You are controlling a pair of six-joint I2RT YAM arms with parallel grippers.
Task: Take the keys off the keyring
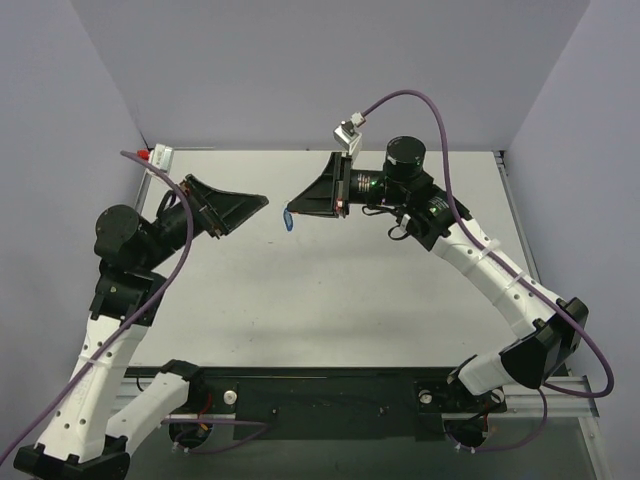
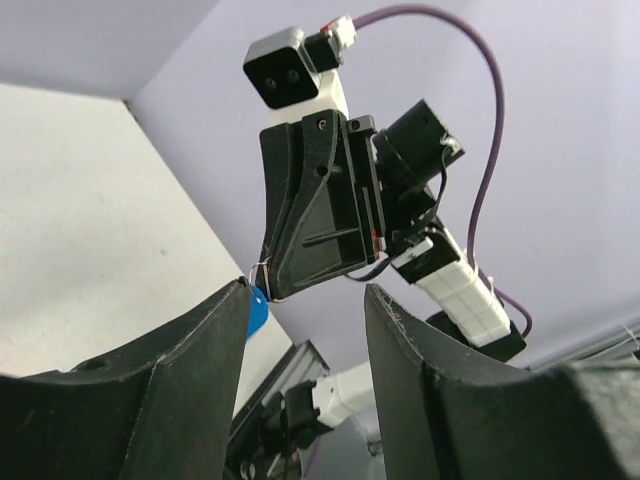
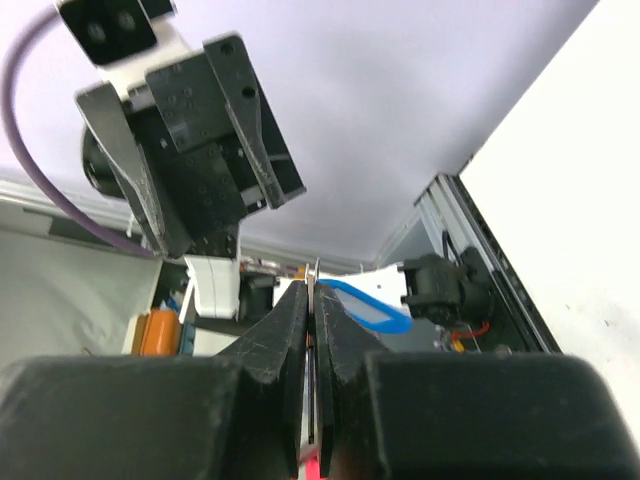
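Pale table (image 1: 330,300), lilac walls. Right gripper (image 1: 293,210) pinched on keyring (image 3: 315,272), aloft mid-table. Blue tag (image 1: 289,220) hangs below tips, long axis down. Left gripper (image 1: 258,203) partly open, just left of tag and nearest to it. Key not discernible.

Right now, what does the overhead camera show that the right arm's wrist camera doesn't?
Only overhead: the whole table, plus the left arm and right arm from base to tip. Only the wrist camera: a thin metal sliver pinched between the right gripper's closed fingers; key or ring, I cannot tell. Both: the blue tag hanging at that gripper, and the left gripper facing it.
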